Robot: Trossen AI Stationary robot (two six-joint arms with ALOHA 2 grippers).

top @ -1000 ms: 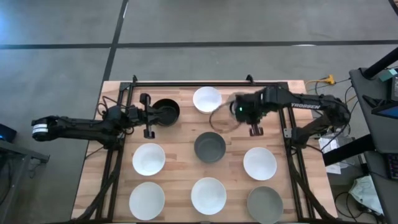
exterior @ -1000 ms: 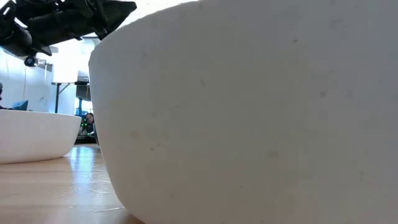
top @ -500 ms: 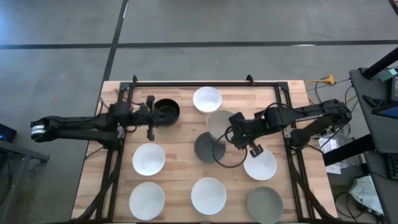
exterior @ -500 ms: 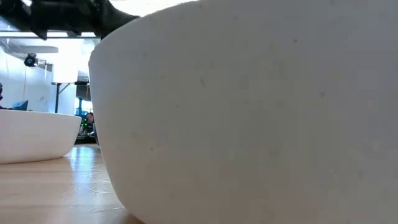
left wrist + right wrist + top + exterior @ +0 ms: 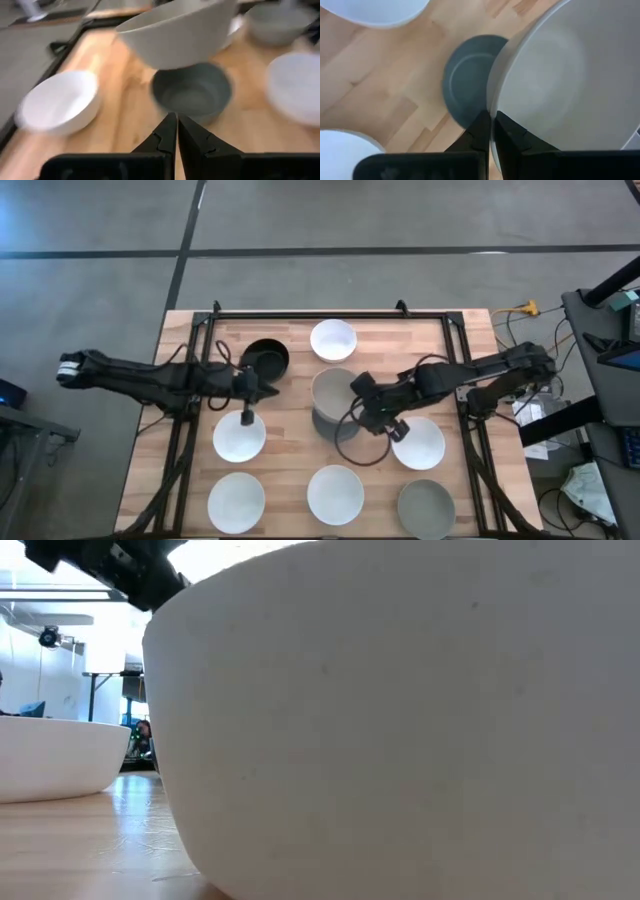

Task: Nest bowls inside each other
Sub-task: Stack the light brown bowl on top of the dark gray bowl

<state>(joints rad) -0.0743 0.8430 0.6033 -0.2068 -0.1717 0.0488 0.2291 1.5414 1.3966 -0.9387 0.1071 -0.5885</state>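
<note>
My right gripper [image 5: 366, 406] is shut on a pale grey bowl [image 5: 334, 390] and carries it over the dark grey bowl [image 5: 336, 426] at the table's middle; the left wrist view shows the pale bowl [image 5: 175, 31] above the dark one [image 5: 192, 91]. My left gripper [image 5: 246, 408], shut and empty [image 5: 176, 125], hovers between the black bowl [image 5: 266, 357] and a white bowl [image 5: 238, 436]. Other bowls rest on their bases: white ones [image 5: 333, 339], [image 5: 417, 443], [image 5: 335, 494], [image 5: 236, 500] and a grey one [image 5: 426, 508]. My right gripper pinches the pale grey bowl's rim [image 5: 492, 106] on the side toward the table's right, one finger inside the bowl and one outside. The fingers come slanting from the right. The bowl is lifted clear and hangs slightly tilted above the dark grey bowl [image 5: 465, 80].
The low view is filled by the wall of a white bowl [image 5: 400, 720], with another white bowl [image 5: 55, 755] to its left and a dark arm [image 5: 110, 570] overhead. Black frame rails [image 5: 330, 313] border the wooden table. Bare wood lies between the bowls.
My right gripper has carried the pale grey bowl from the far right part of the table toward the left and near, until it hangs over the dark grey bowl. My left gripper has moved from beside the black bowl toward the near edge, nearer the white bowl.
</note>
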